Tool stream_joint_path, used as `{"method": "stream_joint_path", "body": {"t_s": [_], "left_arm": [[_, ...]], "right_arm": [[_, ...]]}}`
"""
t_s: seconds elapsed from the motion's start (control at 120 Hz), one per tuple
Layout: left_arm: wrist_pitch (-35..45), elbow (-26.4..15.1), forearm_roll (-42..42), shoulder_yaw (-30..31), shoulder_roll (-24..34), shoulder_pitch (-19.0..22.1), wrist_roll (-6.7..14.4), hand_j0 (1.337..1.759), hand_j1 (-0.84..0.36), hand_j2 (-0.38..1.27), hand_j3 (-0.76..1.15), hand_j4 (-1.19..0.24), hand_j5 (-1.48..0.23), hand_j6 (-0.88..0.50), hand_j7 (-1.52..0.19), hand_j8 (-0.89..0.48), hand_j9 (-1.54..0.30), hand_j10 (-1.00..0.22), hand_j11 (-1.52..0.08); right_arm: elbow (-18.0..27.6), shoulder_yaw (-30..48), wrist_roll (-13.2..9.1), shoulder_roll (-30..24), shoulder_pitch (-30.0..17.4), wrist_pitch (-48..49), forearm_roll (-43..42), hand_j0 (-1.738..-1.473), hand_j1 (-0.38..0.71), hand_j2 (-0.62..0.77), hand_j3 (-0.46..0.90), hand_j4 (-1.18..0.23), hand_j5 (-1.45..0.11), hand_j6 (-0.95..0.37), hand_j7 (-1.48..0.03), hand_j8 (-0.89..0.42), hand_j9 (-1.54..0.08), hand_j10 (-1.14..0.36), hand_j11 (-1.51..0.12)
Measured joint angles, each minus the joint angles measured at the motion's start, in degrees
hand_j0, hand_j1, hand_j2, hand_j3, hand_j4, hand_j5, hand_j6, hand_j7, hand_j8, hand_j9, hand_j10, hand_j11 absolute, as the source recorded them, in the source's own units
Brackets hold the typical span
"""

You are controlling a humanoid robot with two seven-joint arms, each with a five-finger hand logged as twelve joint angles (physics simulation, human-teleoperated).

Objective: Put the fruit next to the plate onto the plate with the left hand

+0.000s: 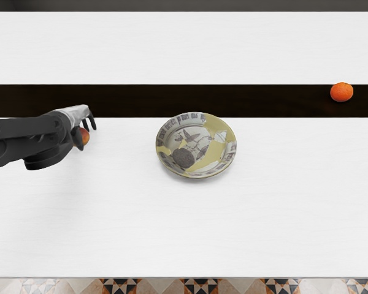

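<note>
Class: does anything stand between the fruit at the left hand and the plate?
Nothing visible does. The left hand curls around the fruit, left of the plate, only bare table between them. A second fruit sits far right, beyond the plate.

A small orange-red fruit (84, 133), mostly hidden within the curled fingers of the left hand (76, 124), is well to the left of the round, shallow plate (230, 147), which lies flat on the white table (282, 208), its yellowish face bearing grey-and-dark painted figures.
</note>
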Motion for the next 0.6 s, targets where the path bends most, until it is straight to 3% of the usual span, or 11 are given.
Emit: {"method": "stream_joint_path", "body": {"t_s": [0.3,0.383,0.492,0.6], "left_arm": [[-0.39,0.03,-0.76,-0.28,0.00,0.11,0.00,1.655,-0.32,0.43,0.00,-0.69,-0.86,-0.57,-0.87,-0.50,-0.89,-0.66,-0.89],[-0.79,0.11,-0.71,-0.40,-0.09,0.25,0.01,1.654,-0.36,0.48,0.00,-0.73,-0.90,-0.54,-0.90,-0.47,-0.93,-0.63,-0.94],[-1.32,0.16,-1.43,-0.94,0.39,0.12,0.00,1.652,-0.32,0.39,0.00,-0.75,-0.94,-0.52,-0.95,-0.44,-0.97,-0.62,-0.98],[-2.91,0.23,-4.94,-6.45,1.88,-0.17,0.01,1.653,-0.31,0.41,0.00,-0.75,-0.98,-0.52,-0.97,-0.45,-0.98,-0.63,-0.99]], "right_arm": [[0.00,0.00,0.00,0.00,-0.02,0.00,0.01,-1.658,-0.33,0.00,0.00,-0.02,-0.02,-0.02,-0.02,-0.02,-0.02,-0.02,-0.02],[0.00,0.00,0.00,0.00,-0.02,0.00,0.02,-1.658,-0.33,0.00,0.00,-0.02,-0.02,-0.02,-0.02,-0.02,-0.02,-0.02,-0.02],[0.00,0.00,0.00,0.00,-0.01,0.00,0.01,-1.658,-0.33,0.00,0.00,-0.02,-0.02,-0.02,-0.02,-0.02,-0.02,-0.02,-0.02],[0.00,0.00,0.00,0.00,-0.01,0.00,0.00,-1.658,-0.33,0.00,0.00,-0.02,-0.02,-0.02,-0.02,-0.02,-0.02,-0.02,-0.02]]}}
